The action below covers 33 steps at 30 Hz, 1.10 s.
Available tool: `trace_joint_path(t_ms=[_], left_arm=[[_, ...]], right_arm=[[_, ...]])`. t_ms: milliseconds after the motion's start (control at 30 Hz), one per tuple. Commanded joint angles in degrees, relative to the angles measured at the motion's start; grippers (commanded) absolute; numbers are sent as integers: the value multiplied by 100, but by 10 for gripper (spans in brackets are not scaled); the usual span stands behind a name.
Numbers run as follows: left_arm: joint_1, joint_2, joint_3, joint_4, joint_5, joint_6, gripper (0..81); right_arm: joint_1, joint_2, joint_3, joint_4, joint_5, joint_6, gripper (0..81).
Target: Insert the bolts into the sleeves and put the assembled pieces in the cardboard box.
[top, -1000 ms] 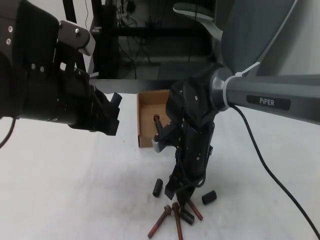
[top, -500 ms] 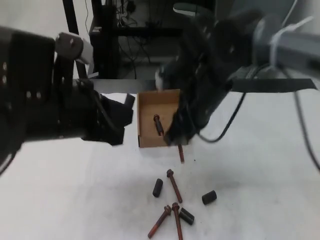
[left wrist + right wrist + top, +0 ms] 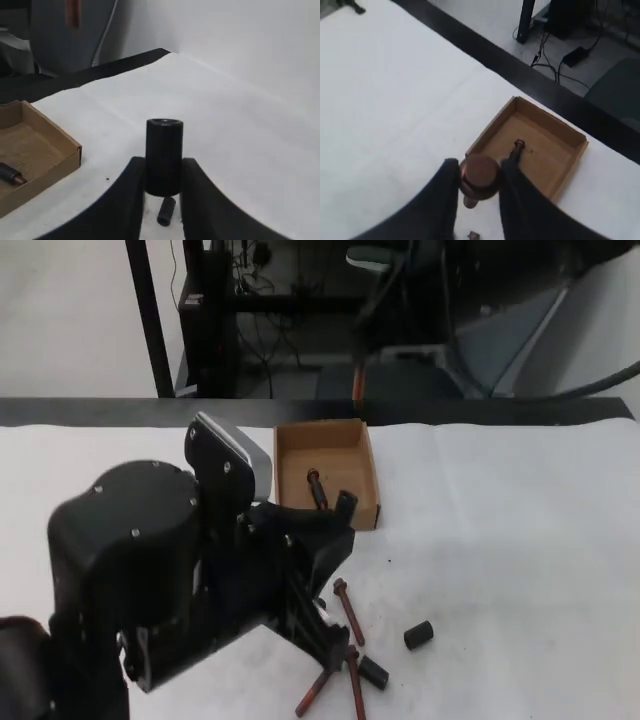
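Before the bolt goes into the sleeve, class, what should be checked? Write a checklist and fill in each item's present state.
1. Left gripper shut on the sleeve: ok.
2. Sleeve's upper end stands free above the grip: ok.
3. Right gripper shut on the bolt: ok.
4. Bolt lined up with the sleeve: not ok; the two are well apart.
5. Sleeve's bore clear: cannot tell.
6. Room in the cardboard box: ok; one piece lies in it.
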Motion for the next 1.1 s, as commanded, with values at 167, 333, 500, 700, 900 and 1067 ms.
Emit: trace_joint_path(t_ms=[167, 333, 500, 700, 900, 1067], left_arm=[[150, -75, 4, -456, -522, -273, 18], [236, 93, 4, -705, -495, -273, 18], [236, 319, 4, -1018, -495, -261, 18], [236, 347, 19, -1001, -495, 207, 18], [236, 347, 19, -1001, -467, 422, 18], [236, 347, 19, -1001, -456, 599, 18]], right_arm=[[327, -66, -12, -218, 7, 415, 6], [632, -66, -12, -186, -116, 771, 6], [694, -97, -12, 356, -31, 1034, 6], [694, -204, -23, 535, 49, 1007, 6], [670, -290, -23, 566, 170, 948, 6], [670, -288, -50, 609, 165, 909, 6]])
